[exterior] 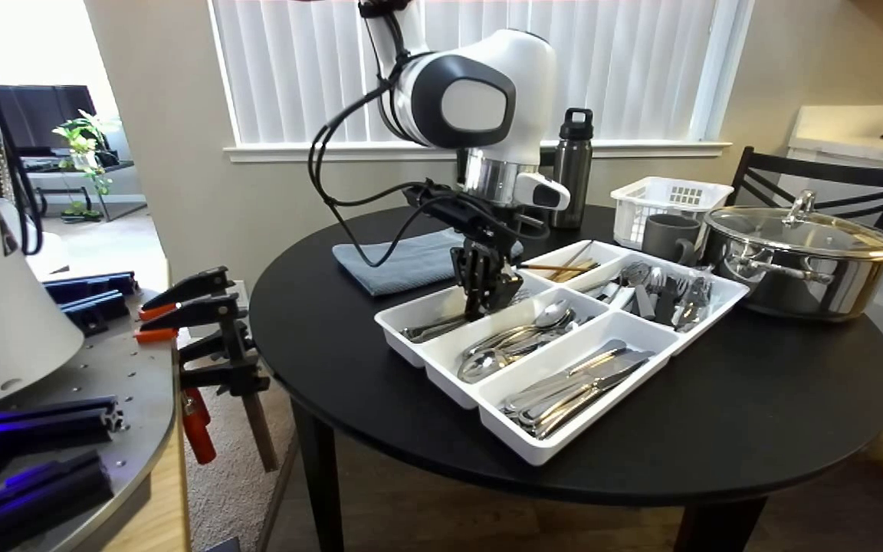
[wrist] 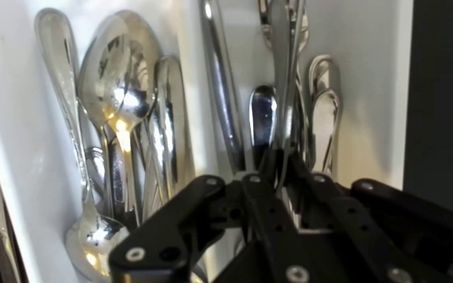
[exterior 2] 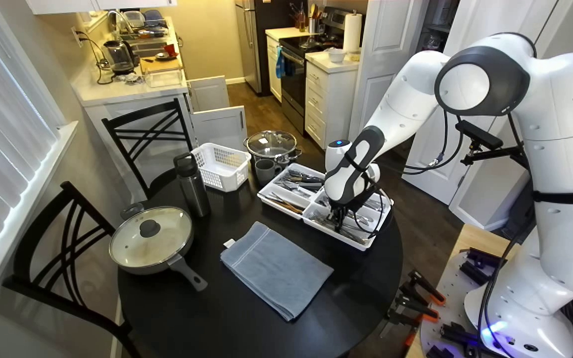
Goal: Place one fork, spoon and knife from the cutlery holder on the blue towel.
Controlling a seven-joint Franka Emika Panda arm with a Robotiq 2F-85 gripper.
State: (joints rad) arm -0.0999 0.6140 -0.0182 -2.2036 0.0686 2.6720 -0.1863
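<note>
We see the black tabletop [exterior: 756,406] near the window [exterior: 296,84], towel [exterior 2: 276,271] left of the tray [exterior: 512,438], the gripper [wrist: 283,169] tight on cutlery [wrist: 280,59].

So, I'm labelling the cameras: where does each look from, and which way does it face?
Exterior view: beside the table, facing the window blinds; shows parts of base and arm.
Exterior view: high up, facing down over the blue towel toward the stove; shows base and arm.
Wrist view: on the arm, facing down into the cutlery holder; only the end effector shows.
Both exterior views share the cutlery holder and the blue towel.
</note>
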